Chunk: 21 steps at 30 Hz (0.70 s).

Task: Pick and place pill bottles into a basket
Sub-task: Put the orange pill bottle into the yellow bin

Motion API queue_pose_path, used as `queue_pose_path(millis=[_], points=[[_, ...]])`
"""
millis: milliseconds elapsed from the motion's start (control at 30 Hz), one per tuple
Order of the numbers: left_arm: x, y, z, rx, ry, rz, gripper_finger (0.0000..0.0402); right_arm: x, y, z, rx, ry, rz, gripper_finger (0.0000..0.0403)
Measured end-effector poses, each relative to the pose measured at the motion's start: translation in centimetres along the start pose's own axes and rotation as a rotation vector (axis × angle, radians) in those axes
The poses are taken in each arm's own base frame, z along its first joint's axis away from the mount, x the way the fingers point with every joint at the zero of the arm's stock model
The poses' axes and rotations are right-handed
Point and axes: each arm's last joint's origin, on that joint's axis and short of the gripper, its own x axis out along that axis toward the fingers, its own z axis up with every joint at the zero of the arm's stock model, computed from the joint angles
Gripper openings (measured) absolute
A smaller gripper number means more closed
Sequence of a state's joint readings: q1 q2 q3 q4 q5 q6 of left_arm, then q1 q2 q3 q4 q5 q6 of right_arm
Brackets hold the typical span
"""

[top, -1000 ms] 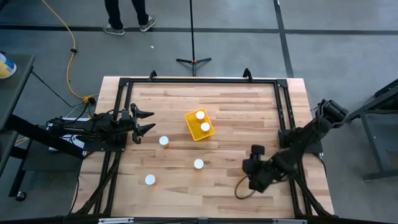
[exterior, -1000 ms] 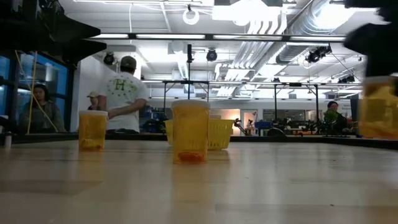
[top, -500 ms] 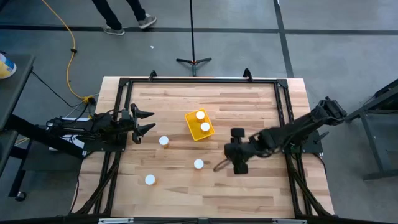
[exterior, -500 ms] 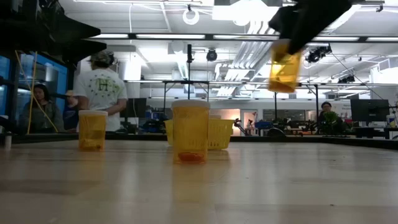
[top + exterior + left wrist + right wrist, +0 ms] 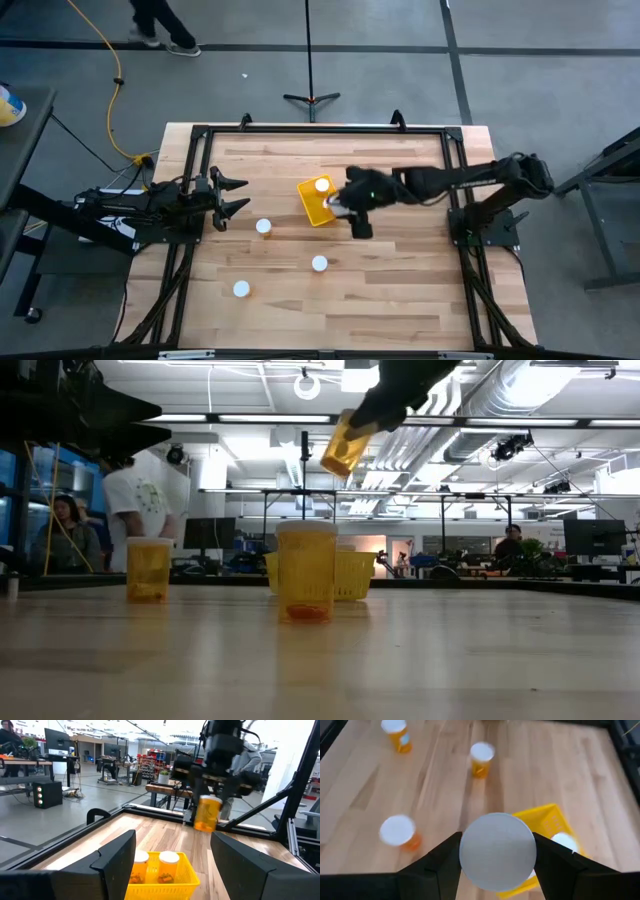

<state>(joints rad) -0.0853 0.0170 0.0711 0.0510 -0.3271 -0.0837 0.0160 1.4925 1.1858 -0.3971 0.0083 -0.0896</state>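
The yellow basket (image 5: 312,207) stands mid-table with two white-capped orange pill bottles (image 5: 169,866) in it. My right gripper (image 5: 349,206) is shut on another pill bottle (image 5: 207,813) and holds it above the basket's right side. Three more bottles stand upright on the table: one left of the basket (image 5: 263,227), one nearer the front (image 5: 319,264) and one front left (image 5: 241,289). My left gripper (image 5: 238,195) is open and empty at the table's left edge, facing the basket. My right gripper pinches the bottle's top end, at its white cap (image 5: 497,851), between its two fingers (image 5: 445,862), one on each side. The fingers come from the upper right, slanting down and left. The bottle hangs below them, tilted in the low view (image 5: 345,445), clear of table and basket.
A black frame rail (image 5: 320,130) runs around the wooden table top. Bare wood lies right of the basket and along the front. A person (image 5: 135,505) walks in the room beyond the table.
My right gripper has carried the bottle from the table's near right corner up and toward the far left, to a spot over the basket. The bottle has gone from low near the table to high above it and is now tilted.
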Motion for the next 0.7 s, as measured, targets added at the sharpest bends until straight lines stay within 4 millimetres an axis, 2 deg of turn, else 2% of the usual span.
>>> queue_pose_path(millis=[167, 567, 700], points=[[0.0, 0.0, 0.0, 0.000, -0.001, 0.000, 0.0292, -0.1, -2.3, 0.0, 0.011, -0.036, 0.060, 0.0204], [0.0, 0.0, 0.0, -0.002, -0.004, 0.000, 0.0292, -0.5, -6.2, 0.0, -0.020, -0.106, 0.006, 0.0204], [0.0, 0.0, 0.1, -0.003, -0.008, -0.001, 0.0292, 0.6, -6.7, -0.1, -0.027, -0.120, 0.017, 0.0204]])
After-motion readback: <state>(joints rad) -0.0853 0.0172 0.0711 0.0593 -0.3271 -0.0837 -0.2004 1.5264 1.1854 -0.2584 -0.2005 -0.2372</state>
